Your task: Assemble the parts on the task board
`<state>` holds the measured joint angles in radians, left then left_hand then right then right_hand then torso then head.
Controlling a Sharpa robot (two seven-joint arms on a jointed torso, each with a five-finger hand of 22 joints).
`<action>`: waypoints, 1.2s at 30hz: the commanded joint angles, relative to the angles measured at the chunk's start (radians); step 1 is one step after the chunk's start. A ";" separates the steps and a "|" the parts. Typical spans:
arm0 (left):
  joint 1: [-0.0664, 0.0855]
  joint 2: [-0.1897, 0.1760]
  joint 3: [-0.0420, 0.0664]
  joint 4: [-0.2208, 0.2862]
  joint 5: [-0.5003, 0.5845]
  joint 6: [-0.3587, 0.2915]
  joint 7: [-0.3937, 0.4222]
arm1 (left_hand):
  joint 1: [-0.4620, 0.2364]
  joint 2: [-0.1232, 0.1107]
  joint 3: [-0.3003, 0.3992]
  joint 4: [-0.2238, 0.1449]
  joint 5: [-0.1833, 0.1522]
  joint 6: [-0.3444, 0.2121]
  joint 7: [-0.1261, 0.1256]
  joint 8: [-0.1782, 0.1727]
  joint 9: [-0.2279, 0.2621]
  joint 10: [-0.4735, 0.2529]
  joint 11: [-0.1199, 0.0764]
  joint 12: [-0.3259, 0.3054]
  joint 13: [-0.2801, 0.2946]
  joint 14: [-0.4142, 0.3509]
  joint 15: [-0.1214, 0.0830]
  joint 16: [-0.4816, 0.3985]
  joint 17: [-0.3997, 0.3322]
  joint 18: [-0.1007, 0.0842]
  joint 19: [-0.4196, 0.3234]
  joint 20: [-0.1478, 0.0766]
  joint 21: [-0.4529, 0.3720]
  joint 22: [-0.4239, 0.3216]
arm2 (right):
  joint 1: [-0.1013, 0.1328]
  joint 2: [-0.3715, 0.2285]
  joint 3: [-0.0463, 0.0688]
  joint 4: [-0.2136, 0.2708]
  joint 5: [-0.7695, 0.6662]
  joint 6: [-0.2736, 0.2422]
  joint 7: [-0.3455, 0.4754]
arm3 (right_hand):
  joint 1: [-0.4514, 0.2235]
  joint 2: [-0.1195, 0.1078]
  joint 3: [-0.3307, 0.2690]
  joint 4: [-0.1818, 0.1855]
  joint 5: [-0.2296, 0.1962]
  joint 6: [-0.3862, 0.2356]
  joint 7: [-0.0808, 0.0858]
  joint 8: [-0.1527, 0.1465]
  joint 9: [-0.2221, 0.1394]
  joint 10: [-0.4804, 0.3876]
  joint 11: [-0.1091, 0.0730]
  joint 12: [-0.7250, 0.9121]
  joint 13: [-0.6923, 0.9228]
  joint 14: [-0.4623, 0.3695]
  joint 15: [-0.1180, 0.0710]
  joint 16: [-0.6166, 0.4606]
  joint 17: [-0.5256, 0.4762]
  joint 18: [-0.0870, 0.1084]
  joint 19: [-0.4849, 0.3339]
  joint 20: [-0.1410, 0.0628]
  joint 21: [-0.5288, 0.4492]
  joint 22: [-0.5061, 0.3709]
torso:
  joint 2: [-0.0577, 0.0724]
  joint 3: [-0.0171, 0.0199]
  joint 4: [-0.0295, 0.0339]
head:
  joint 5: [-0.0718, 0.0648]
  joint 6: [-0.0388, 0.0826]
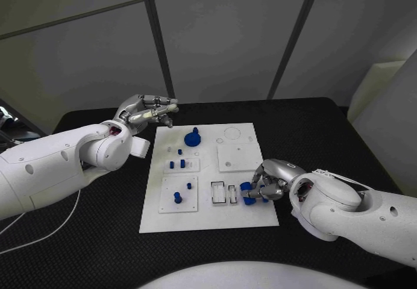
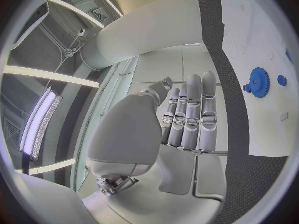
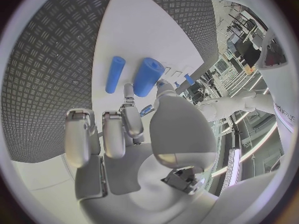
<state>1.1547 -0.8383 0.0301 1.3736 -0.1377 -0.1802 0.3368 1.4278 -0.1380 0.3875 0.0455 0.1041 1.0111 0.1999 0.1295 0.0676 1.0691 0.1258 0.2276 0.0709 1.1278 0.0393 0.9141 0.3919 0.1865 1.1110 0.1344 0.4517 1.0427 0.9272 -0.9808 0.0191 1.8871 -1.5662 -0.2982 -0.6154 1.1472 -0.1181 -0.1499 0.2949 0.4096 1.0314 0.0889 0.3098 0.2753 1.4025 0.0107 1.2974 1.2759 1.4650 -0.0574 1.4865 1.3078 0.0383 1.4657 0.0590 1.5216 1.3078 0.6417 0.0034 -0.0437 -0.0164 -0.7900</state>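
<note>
The white task board [image 1: 208, 217] lies mid-table. A blue gear [image 1: 192, 139] stands near its far end and also shows in the left wrist view as the blue gear [image 2: 258, 79]. My left hand [image 1: 147, 111] hovers off the board's far left corner, fingers straight and holding nothing. My right hand [image 1: 269, 182] hovers at the board's right edge over blue pieces [image 1: 249, 197]. There a thick blue cylinder [image 3: 148, 76] and a thin blue rod [image 3: 115, 73] lie side by side. One finger and the thumb flank the thick cylinder's near end; a grip is unclear.
Small blue pegs [image 1: 177, 164] stand in a raised white plate on the board's left half, with more pegs [image 1: 178, 197] in the plate nearer me. Two rectangular slots [image 1: 218, 192] sit just left of my right hand. Black table [image 1: 104, 229] surrounds the board.
</note>
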 commanded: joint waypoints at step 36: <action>0.000 -0.005 0.000 0.003 0.004 0.024 0.001 | -0.005 0.009 -0.007 -0.001 0.000 -0.003 -0.004 0.006 0.001 -0.006 -0.001 0.005 0.001 -0.004 0.002 -0.002 -0.002 -0.005 -0.002 0.003 -0.005 -0.002 | -0.028 0.033 0.001 0.050 0.062 -0.325 0.037 | 0.127 0.089 0.014 -0.005 0.120 0.015 -0.030 0.077 0.086 0.051 -0.025 0.047 0.073 0.082 -0.017 0.018 0.137 -0.028 0.075 -0.017 0.023 0.227 | -0.002 -0.0011 0.0002 | 0.012 0.007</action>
<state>1.1533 -0.8439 0.0290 1.3750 -0.1377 -0.1692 0.3335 1.4239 -0.1340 0.3847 0.0427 0.1041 1.0111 0.1999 0.1295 0.0676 1.0691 0.1258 0.2276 0.0709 1.1278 0.0393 0.9141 0.3911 0.1865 1.1110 0.1344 0.4517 1.0420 0.8975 -0.9495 0.0192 1.9334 -1.5581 -0.5484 -0.6157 1.2742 -0.0364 -0.1356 0.2868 0.5228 1.0403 0.0725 0.3796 0.3337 1.4473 -0.0125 1.3390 1.3079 1.4684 -0.0682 1.4987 1.3075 0.0225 1.4655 0.0518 1.5412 1.3076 0.6393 0.0028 -0.0441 -0.0066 -0.7830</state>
